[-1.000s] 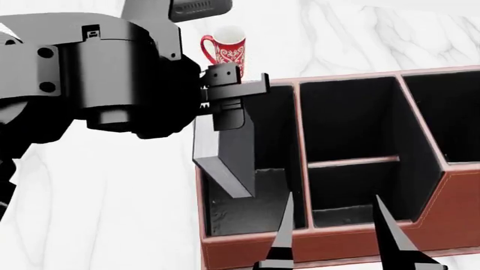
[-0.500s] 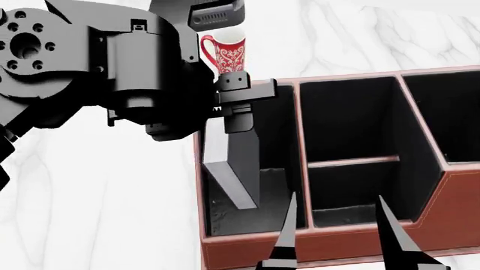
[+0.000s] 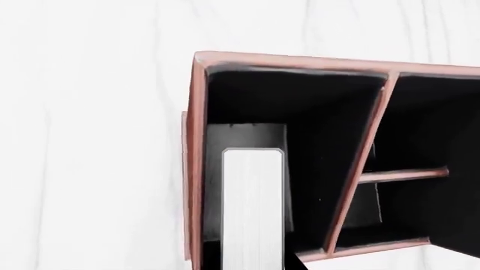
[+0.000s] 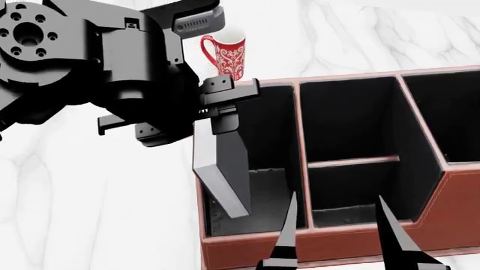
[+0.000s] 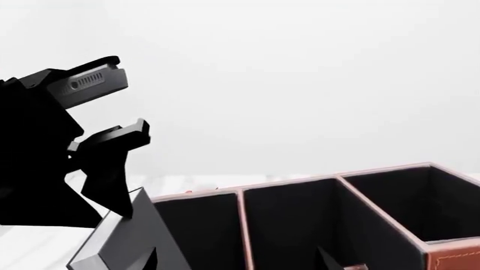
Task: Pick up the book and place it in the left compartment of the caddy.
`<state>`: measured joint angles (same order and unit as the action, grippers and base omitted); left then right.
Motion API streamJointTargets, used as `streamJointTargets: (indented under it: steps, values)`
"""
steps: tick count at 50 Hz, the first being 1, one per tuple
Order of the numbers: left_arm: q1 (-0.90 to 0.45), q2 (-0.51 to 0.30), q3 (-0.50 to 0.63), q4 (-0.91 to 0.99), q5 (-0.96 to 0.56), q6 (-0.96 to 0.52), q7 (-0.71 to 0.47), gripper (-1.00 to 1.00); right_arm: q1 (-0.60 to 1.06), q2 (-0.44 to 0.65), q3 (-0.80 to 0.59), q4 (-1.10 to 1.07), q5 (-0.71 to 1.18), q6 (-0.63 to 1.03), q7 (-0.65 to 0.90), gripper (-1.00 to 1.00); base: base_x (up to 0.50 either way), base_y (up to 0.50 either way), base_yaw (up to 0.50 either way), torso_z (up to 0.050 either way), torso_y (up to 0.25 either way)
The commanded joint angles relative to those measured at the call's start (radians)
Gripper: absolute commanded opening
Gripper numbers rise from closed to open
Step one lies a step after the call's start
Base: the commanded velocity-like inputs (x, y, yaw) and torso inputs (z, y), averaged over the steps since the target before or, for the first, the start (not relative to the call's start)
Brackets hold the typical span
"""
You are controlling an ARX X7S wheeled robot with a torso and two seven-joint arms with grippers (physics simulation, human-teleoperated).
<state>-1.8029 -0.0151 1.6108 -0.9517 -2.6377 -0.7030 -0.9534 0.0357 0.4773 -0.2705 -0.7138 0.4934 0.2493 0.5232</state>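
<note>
- Since half a second ago we see the left arm rolled a little further, and the book's [image 4: 225, 169] lower end has swung toward the near-left corner of the caddy [image 4: 322, 247].
- The left gripper [image 4: 225, 109] is clamped on the book's top edge; its fingers point down over the caddy's left wall.
- We see the book hanging tilted, its lower end inside the left compartment [image 4: 262, 194], above the grey floor.
- In the left wrist view the white page edges [image 3: 253, 208] face the camera, inside that slot.
- The right gripper [image 4: 338, 236] hovers at the caddy's near wall, its two fingers spread apart, holding nothing.
- A red mug [image 4: 227, 53] stands on the marble table [image 4: 98, 214] beyond the caddy.
</note>
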Motion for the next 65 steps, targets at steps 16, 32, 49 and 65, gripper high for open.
streamJointTargets:
  steps: [16, 32, 49, 65]
  values:
    - [-0.002, 0.015, -0.004, -0.022, -0.083, 0.083, 0.08, -1.0, 0.001, -0.01, 0.006, 0.019, -0.02, -0.041, -0.022, 1.0, 0.0, 0.0, 0.0, 0.001, 0.001]
    - [0.01, 0.015, -0.003, -0.019, -0.06, 0.092, 0.077, -1.0, -0.003, -0.008, 0.0, 0.027, -0.022, -0.047, -0.023, 1.0, 0.0, 0.0, 0.0, 0.0, 0.001]
    - [0.017, 0.015, -0.005, 0.012, -0.052, 0.11, 0.065, -1.0, -0.003, -0.005, 0.002, 0.026, -0.016, -0.049, -0.019, 1.0, 0.0, 0.0, 0.0, 0.001, 0.001]
    - [0.021, 0.015, -0.006, 0.032, -0.039, 0.128, 0.07, -1.0, -0.004, 0.0, 0.006, 0.027, -0.01, -0.055, -0.017, 1.0, 0.0, 0.0, 0.0, 0.0, 0.001]
